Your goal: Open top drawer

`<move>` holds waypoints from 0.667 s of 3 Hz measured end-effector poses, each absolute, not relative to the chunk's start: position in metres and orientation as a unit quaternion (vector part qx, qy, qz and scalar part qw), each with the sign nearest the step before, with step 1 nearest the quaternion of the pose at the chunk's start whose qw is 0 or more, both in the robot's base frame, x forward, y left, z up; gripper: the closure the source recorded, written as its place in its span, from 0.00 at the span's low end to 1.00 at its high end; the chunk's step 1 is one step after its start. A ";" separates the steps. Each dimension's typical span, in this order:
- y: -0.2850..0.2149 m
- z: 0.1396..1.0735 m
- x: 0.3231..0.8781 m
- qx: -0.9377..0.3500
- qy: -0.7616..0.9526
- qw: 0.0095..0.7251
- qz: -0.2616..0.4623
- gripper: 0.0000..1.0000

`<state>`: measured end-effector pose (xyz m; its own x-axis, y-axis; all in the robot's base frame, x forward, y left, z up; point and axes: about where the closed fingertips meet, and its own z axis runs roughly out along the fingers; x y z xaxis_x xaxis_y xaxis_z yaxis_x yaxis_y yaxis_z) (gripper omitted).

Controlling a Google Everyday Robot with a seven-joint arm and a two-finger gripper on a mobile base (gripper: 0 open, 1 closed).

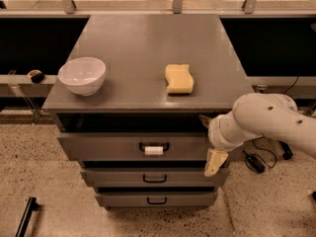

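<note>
The top drawer [113, 148] is the widest grey drawer of the cabinet. Its black handle [154, 146] carries a small white tag. The drawer stands slightly pulled out, with a dark gap above its front. My gripper [216, 162], cream-coloured at the end of a white arm [261, 120], hangs at the right end of the drawer's front, level with its lower edge. It is well to the right of the handle and holds nothing that I can see.
A white bowl [82, 75] and a yellow sponge [178, 78] sit on the cabinet top [148, 38]. Two narrower drawers [155, 177] lie below. Black cables [254, 161] lie on the floor at right, and a black bar [27, 216] at lower left.
</note>
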<state>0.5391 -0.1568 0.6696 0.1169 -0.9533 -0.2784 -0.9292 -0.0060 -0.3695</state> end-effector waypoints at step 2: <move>-0.138 0.681 0.513 -0.733 0.642 0.227 -0.010 0.37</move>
<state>0.5128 -0.1377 0.6810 0.1764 -0.9449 -0.2759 -0.9354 -0.0736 -0.3459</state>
